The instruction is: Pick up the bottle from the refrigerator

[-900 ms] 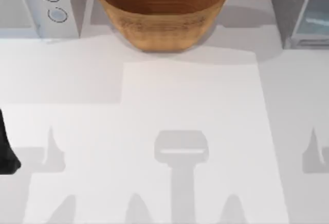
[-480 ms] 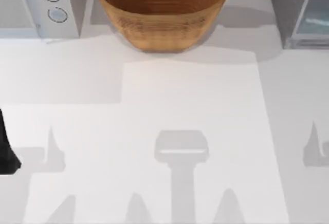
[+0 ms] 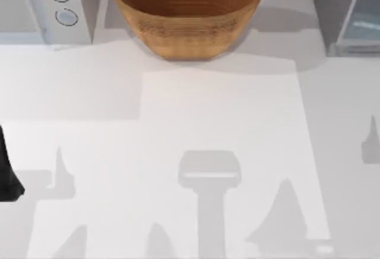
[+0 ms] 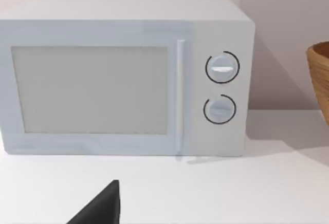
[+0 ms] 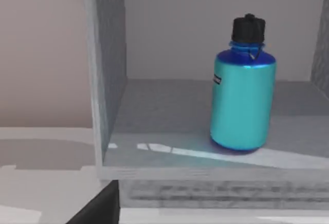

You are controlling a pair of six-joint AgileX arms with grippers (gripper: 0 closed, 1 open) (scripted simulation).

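1. Inside, the bottle (image 5: pixel 242 90) stood upright on the grey floor of the refrigerator (image 5: pixel 169 131), black cap up, apart from the side wall.
2. The refrigerator stood at the table's (image 3: pixel 219 128) far right corner; a wicker basket (image 3: pixel 187 10) sat mid-back and a microwave (image 4: pixel 128 77) far left.
3. The left arm (image 3: pixel 7 173) sat parked at the left edge.
4. Whether either gripper's fingers were apart or together, I cannot tell.

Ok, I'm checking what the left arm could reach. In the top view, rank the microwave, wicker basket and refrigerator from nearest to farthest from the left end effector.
From the left end effector, at the table's left edge:
1. Microwave, at the view's top left, on the same side: nearest.
2. Wicker basket, top centre: next.
3. Refrigerator, top right, across the table: farthest.
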